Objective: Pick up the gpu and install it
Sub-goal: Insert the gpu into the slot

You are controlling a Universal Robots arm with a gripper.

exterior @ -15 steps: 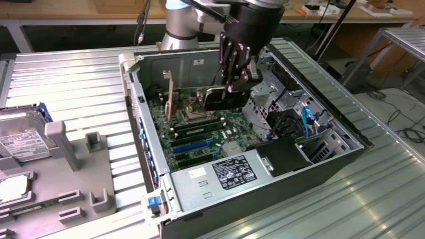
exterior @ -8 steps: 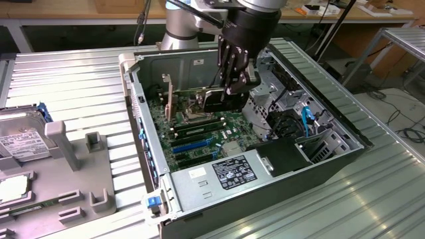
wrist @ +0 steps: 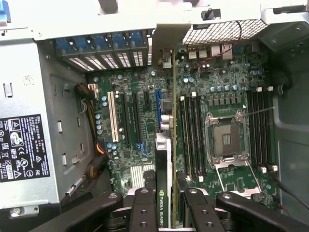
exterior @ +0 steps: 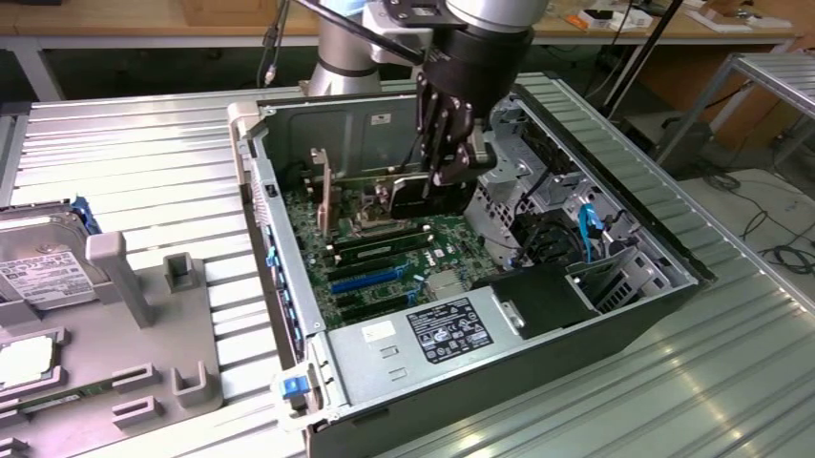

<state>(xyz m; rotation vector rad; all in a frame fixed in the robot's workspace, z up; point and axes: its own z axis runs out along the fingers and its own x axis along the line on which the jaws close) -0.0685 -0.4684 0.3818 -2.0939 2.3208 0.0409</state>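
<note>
The gpu (wrist: 162,164) stands on edge inside the open computer case (exterior: 274,205), and I look down on its thin top edge with a green logo strip. My gripper (wrist: 167,205) is shut on it, one black finger (wrist: 144,212) on each side. The card's metal bracket end reaches toward the slot openings in the case's rear wall (wrist: 164,43). It runs above the motherboard (wrist: 130,145), between the expansion slots and the memory sticks (wrist: 190,135). In the exterior view the gripper (exterior: 449,170) reaches down into the case, gripping the card's black cooler (exterior: 418,198). Whether the card touches a slot is hidden.
The bare processor socket (wrist: 227,140) lies beside the memory. A power supply (exterior: 440,329) with a label fills the case's near corner. Drive cages and cables (exterior: 560,210) crowd the exterior view's right. A hard drive (exterior: 38,262) and grey fixture (exterior: 128,324) sit on the table.
</note>
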